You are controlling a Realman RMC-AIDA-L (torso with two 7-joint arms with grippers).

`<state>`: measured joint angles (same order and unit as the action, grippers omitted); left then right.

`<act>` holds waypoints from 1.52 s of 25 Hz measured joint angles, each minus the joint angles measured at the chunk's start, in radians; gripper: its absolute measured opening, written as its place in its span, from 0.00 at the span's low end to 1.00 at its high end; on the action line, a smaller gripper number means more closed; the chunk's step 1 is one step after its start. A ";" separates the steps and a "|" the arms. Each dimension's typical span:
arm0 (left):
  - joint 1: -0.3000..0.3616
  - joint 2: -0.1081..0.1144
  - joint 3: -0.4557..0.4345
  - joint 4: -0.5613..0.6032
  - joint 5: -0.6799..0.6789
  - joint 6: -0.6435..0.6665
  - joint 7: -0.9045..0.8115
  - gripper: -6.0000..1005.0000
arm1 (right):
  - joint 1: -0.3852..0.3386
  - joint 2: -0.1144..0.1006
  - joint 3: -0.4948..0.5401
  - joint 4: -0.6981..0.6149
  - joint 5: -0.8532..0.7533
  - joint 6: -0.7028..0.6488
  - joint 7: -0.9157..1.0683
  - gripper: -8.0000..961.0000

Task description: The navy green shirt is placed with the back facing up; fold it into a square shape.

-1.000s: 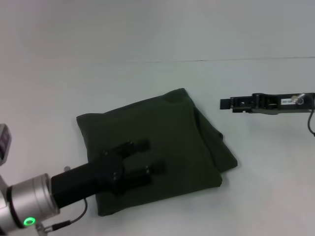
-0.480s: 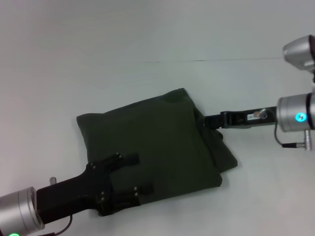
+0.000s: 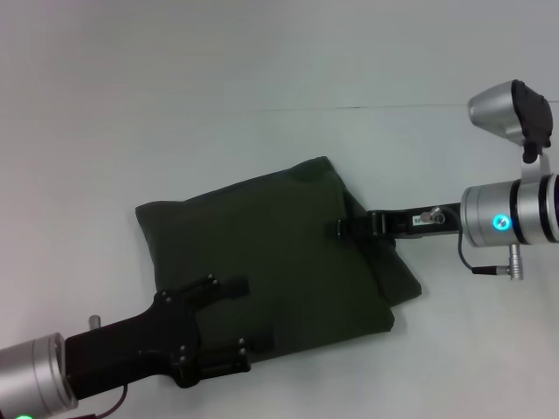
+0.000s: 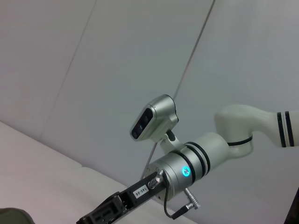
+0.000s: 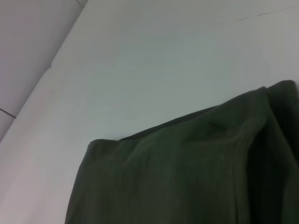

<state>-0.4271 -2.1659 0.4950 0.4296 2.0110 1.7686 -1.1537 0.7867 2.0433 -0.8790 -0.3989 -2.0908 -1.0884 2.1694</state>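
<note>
Squaring the navy green shirt at frame centre, you nudge its loose right flap inward using the right gripper, jaw state unreadable, while the left gripper hangs spread open over the lower-left edge.

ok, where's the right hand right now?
In the head view the right hand is at the right edge of the folded navy green shirt, its tip over the fabric. The left hand sits over the shirt's near-left corner.
</note>
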 joint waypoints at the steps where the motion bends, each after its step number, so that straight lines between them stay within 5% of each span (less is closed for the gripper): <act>1: 0.000 0.000 -0.001 0.000 0.000 0.000 0.000 0.88 | 0.000 0.003 -0.001 0.001 0.000 0.005 0.000 0.71; 13: 0.002 0.000 -0.004 0.001 0.000 -0.010 -0.002 0.88 | 0.003 0.029 -0.008 0.003 0.007 0.041 -0.003 0.69; 23: 0.000 0.001 -0.004 0.002 0.000 -0.012 -0.007 0.88 | 0.024 0.042 -0.012 0.019 0.005 0.091 -0.003 0.47; 29: 0.001 0.001 -0.005 0.002 0.000 -0.019 -0.018 0.88 | 0.028 0.043 -0.012 0.026 0.007 0.110 -0.013 0.24; 31: 0.001 0.001 -0.005 0.002 0.000 -0.025 -0.019 0.88 | 0.028 0.043 -0.010 0.027 0.009 0.111 -0.020 0.03; 38: 0.000 0.002 -0.002 0.000 0.000 -0.033 -0.026 0.88 | 0.030 0.046 -0.013 0.028 0.069 0.093 -0.068 0.03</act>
<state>-0.4274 -2.1644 0.4932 0.4298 2.0110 1.7352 -1.1792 0.8162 2.0892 -0.8917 -0.3711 -2.0216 -0.9956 2.1009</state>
